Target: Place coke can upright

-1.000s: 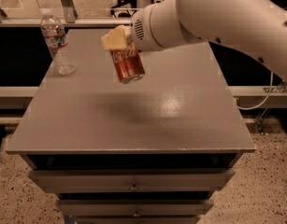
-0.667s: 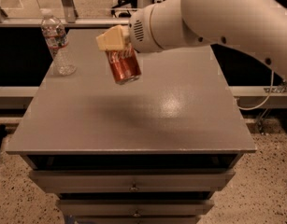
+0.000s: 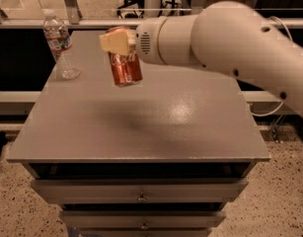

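Note:
The coke can, red-orange with white script, hangs nearly upright in the air above the left-centre of the grey table top. My gripper is shut on the can's upper part, its cream-coloured fingers clamped around it. The white arm reaches in from the right. The can's shadow lies on the table below it.
A clear plastic water bottle stands upright at the table's back left corner. The table is a drawer cabinet with drawer fronts below the front edge. A rail and dark floor lie behind.
The arm has carried the can a little to the left and slightly higher over the table. The water bottle has not moved.

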Robot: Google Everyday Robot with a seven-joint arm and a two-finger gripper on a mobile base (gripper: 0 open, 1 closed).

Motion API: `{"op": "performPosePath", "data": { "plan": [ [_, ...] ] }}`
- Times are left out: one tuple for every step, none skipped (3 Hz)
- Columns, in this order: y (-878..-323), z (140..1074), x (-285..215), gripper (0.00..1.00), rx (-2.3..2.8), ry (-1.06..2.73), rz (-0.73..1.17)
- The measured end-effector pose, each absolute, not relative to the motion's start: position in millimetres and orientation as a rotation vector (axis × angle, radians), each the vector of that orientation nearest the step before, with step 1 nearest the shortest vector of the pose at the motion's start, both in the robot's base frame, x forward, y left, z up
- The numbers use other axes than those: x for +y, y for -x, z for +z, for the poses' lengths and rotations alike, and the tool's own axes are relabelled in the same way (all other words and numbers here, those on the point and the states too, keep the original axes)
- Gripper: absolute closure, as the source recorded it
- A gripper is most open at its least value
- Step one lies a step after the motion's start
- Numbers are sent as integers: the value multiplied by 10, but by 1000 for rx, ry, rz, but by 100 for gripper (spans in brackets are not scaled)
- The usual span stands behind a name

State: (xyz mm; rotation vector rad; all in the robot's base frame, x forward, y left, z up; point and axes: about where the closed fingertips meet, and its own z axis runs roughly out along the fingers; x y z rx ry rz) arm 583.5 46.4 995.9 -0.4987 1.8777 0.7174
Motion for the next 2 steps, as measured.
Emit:
{"op": "performPosePath", "data": {
  "plan": [
    [-5921, 9855, 672, 100, 1761, 514, 689],
    [-6027, 9745, 784, 100, 1678, 516, 625]
  ]
}}
